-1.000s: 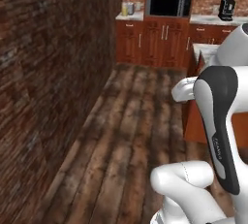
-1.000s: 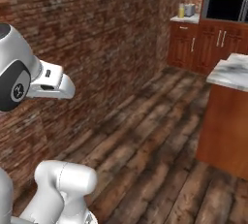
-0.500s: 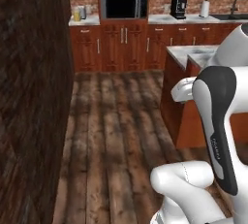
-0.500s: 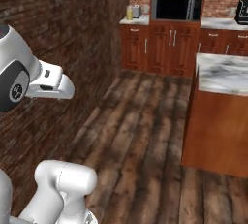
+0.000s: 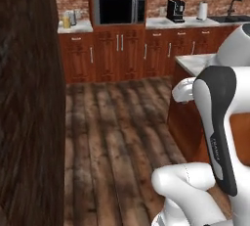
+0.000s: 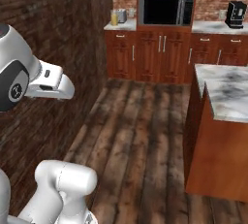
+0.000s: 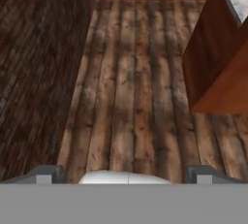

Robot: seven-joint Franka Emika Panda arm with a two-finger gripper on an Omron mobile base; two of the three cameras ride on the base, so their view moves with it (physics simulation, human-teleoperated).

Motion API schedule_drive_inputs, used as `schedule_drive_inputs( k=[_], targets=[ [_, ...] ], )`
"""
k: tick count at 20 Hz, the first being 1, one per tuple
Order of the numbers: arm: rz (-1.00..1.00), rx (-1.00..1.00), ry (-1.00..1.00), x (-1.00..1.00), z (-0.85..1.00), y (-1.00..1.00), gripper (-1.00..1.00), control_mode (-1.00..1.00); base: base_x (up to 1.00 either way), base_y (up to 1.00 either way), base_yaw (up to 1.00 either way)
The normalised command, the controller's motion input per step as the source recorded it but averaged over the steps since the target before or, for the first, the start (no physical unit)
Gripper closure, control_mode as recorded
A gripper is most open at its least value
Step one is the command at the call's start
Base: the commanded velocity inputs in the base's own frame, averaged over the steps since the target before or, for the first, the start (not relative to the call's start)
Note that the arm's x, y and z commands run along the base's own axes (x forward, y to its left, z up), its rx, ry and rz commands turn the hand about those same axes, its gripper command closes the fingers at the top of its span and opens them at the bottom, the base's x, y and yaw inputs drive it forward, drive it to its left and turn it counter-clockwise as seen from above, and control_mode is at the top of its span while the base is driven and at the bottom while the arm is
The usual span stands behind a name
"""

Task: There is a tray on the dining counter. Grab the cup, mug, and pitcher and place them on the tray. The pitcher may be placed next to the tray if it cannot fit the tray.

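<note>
Hand view: gripper (image 7: pixel 125 172) wide open, nothing between the fingertips, pointing down at dark plank floor (image 7: pixel 131 87). Far off in right base view, on the back counter (image 6: pixel 121 25) left of the microwave (image 6: pixel 164 10): yellow-orange pitcher (image 6: pixel 114 18), small, hard to make out. At right, marble-topped dining counter (image 6: pixel 225 92), cut off by the frame edge. Brick wall (image 6: pixel 53 34) at left. Since half a second ago: a swing of the whole picture with the base, not of the things.

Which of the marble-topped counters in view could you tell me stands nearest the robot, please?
The counter on the reddish wood base, just right of the arm; the other marble tops run along the far brick wall, beside the microwave.
</note>
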Motion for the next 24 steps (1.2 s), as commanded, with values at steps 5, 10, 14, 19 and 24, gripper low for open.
schedule_drive_inputs(
  k=[5, 10, 14, 19, 24],
  targets=[
    [0.0, 0.0, 0.0, 0.0, 0.0, 0.0, -1.0, 1.0, 1.0, 0.17, -0.09],
    [0.0, 0.0, 0.0, 0.0, 0.0, 0.0, -1.0, 1.0, 1.0, 0.1, -0.06],
    [0.0, 0.0, 0.0, 0.0, 0.0, 0.0, -1.0, 1.0, 1.0, 0.2, -0.05],
    [0.0, 0.0, 0.0, 0.0, 0.0, 0.0, -1.0, 1.0, 1.0, 0.25, -0.04],
    [0.0, 0.0, 0.0, 0.0, 0.0, 0.0, -1.0, 1.0, 0.99, 0.21, -0.03]
  ],
)
